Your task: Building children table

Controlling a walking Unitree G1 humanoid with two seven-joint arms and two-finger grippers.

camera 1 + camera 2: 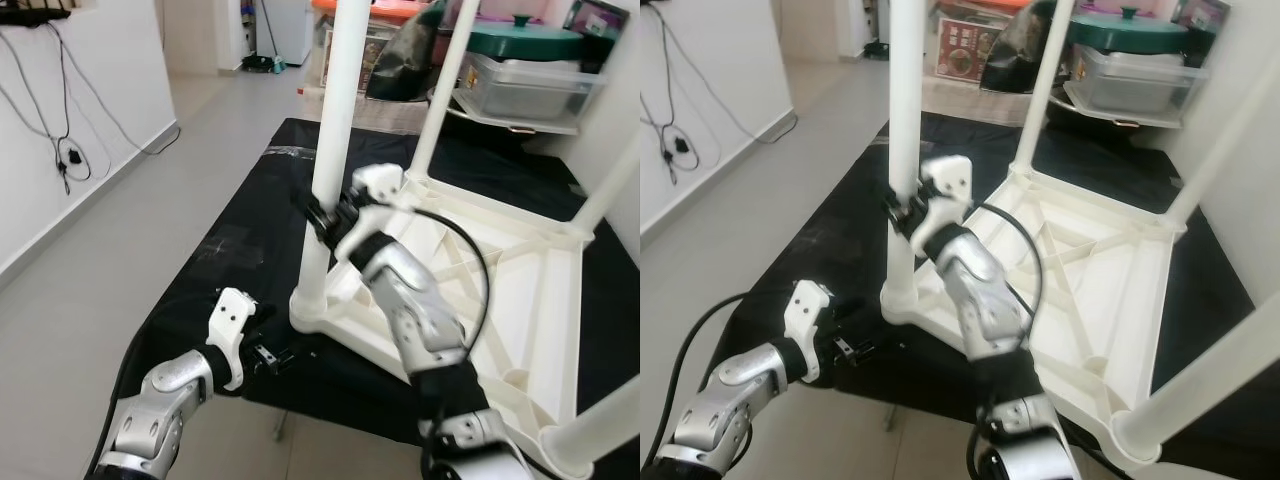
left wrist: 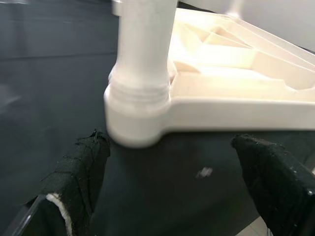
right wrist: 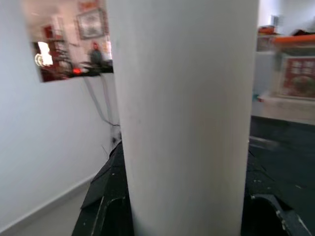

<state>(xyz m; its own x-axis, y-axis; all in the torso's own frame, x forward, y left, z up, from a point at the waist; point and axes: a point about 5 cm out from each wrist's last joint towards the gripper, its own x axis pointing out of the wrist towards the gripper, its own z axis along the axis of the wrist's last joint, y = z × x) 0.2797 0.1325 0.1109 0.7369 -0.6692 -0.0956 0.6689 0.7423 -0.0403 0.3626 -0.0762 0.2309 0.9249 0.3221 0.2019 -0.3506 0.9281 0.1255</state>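
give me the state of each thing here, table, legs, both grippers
table top: upside down on the black cloth
near leg: upright in its corner socket
other legs: standing upright in their corners
right gripper: shut on the near leg
left gripper: open, low beside the near corner, holding nothing

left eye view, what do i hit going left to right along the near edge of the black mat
Left gripper over the mat's edge → near-corner table leg, gripped by the right gripper → upturned white tabletop → near-right leg.
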